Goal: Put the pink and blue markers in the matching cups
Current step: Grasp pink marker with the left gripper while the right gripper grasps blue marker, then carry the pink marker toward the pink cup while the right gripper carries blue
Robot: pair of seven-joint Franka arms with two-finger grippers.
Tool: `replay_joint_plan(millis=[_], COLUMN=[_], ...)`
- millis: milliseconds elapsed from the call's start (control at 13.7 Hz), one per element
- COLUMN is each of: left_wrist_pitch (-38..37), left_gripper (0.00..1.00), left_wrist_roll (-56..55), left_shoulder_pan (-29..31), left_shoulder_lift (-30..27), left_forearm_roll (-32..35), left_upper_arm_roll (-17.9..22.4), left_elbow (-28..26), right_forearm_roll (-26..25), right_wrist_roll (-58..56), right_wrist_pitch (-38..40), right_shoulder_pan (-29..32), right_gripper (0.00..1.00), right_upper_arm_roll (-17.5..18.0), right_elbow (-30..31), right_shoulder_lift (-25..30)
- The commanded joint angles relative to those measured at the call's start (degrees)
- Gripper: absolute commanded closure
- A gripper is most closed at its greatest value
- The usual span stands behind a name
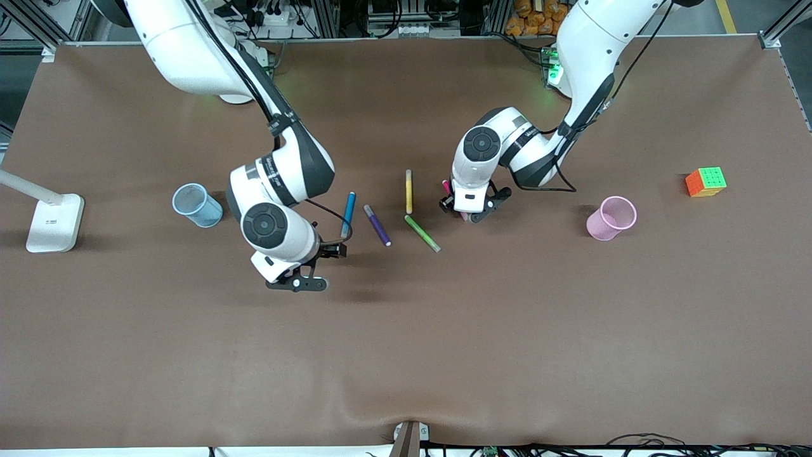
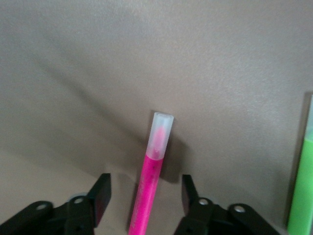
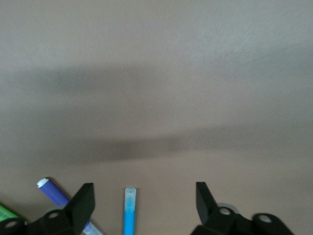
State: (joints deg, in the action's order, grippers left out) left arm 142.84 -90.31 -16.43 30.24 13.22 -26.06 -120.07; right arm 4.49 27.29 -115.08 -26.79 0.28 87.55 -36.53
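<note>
The right hand [image 1: 317,266], lowest toward the camera, hangs over the blue marker's [image 1: 348,214] near end with its fingers spread wide, one on each side and neither touching; nothing is gripped. The left hand [image 1: 469,212] is down around the pink marker [image 2: 149,183], its fingers standing apart with a gap on both sides, so that marker still lies loose on the surface [image 1: 406,349]. Both cups look empty: the blue cup [image 1: 196,204] toward the right arm's end, the pink cup [image 1: 611,218] toward the left arm's end. So, as I judge it, nothing is placed yet: both grasps, carries and drops remain. Purple [image 1: 377,225], yellow [image 1: 409,191] and green [image 1: 422,233] markers lie between the two.
</note>
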Motion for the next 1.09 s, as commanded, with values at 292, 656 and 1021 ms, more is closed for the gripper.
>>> replay_joint_plan(millis=[292,656,1021], left_wrist_pitch=[1.9,1.9,-0.9], left_gripper=[0.52,1.0,1.0], left_wrist_roll=[-3.6,-3.6,-2.3], left_shoulder_pan=[-0.4,0.0,2.0], left_shoulder_lift=[1.9,1.9,-1.9], left_forearm_roll=[4.6,4.7,5.7], left_upper_arm_roll=[0.2,0.2,0.2], left_elbow=[0.3,0.6,0.5], right_forearm_roll=[0.5,0.6,1.0], right_wrist_roll=[4.8,5.5,5.6], right_wrist_pitch=[-5.1,-7.0,-9.4], right_shoulder_pan=[-4.3,-5.1,-6.2], right_gripper=[0.32,0.38,0.43], right_upper_arm_roll=[-0.6,-0.6,-0.6], right_elbow=[9.5,11.3,12.3], right_shoulder_lift=[0.4,0.4,0.1])
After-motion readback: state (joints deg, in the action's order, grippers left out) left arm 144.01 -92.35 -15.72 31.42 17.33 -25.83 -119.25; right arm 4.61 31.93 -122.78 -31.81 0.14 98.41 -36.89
